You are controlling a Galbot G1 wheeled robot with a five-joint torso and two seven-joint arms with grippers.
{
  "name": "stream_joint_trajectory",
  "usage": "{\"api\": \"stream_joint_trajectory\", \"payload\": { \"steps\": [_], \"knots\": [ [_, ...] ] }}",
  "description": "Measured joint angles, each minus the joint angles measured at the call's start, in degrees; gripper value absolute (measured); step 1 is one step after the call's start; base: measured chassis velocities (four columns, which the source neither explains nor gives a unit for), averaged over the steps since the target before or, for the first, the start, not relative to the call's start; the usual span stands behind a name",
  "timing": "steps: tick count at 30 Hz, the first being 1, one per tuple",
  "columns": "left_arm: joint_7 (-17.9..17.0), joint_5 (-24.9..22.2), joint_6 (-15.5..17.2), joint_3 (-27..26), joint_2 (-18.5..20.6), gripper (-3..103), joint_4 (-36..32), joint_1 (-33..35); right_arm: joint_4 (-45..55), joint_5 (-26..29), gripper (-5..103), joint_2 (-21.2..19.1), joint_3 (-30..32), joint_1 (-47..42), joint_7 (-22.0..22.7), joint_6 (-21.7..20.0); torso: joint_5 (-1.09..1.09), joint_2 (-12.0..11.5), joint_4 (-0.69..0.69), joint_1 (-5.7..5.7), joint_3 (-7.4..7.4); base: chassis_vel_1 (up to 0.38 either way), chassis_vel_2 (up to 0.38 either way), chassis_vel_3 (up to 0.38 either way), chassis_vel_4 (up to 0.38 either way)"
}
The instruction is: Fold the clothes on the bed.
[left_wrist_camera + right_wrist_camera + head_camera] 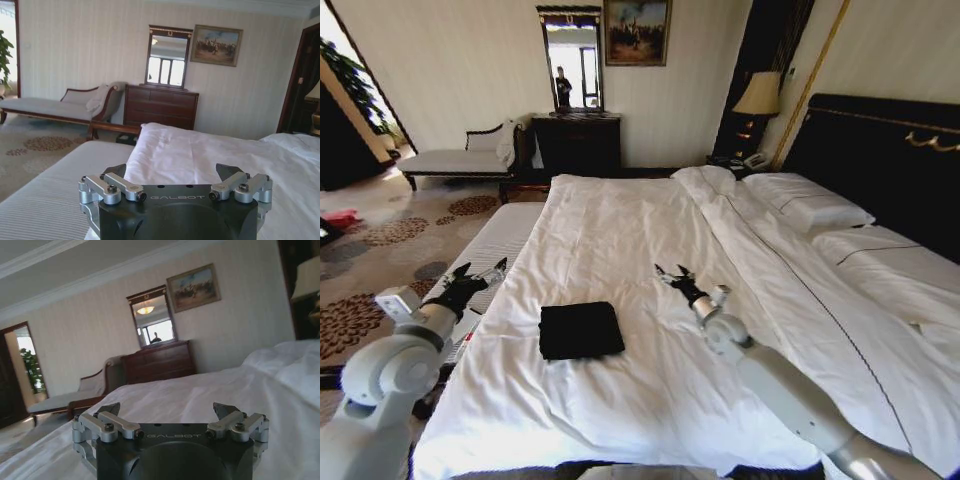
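Left hand (pixel 480 276) spread, empty, raised at bed (pixel 650 230) edge; right hand (pixel 672 277) spread, empty, above duvet. Black T-shirt (pixel 580 330) lies between them, compact rectangle, apparently folded, both hands clear.

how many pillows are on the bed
2 can be made out, both at the headboard end of the bed: one far, one nearer. More may lie hidden past the frame's right edge.
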Motion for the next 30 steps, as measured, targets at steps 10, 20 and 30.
{"api": "stream_joint_trajectory", "payload": {
  "steps": [10,20,30],
  "knots": [
    [1.2,10.8,-9.3,-0.6,-6.9,100,-2.1,8.4,13.2,-15.0,100,1.7,19.9,-19.9,6.5,1.3,-0.01,0.0,-0.02,0.0,0.0,0.0,0.0,0.0,0.0],
    [3.7,16.8,-11.0,1.3,-10.5,100,-10.0,14.8,29.0,-22.8,100,5.0,27.5,-35.5,11.4,-4.2,-0.02,0.0,-0.02,-0.01,-0.01,0.0,0.0,0.0,0.0],
    [4.7,22.6,-11.8,5.0,-15.3,100,-11.1,18.1,30.4,-24.0,100,5.1,27.3,-38.1,11.3,-2.3,-0.04,0.0,-0.01,0.0,0.0,0.0,0.0,0.0,0.0]
  ]
}}
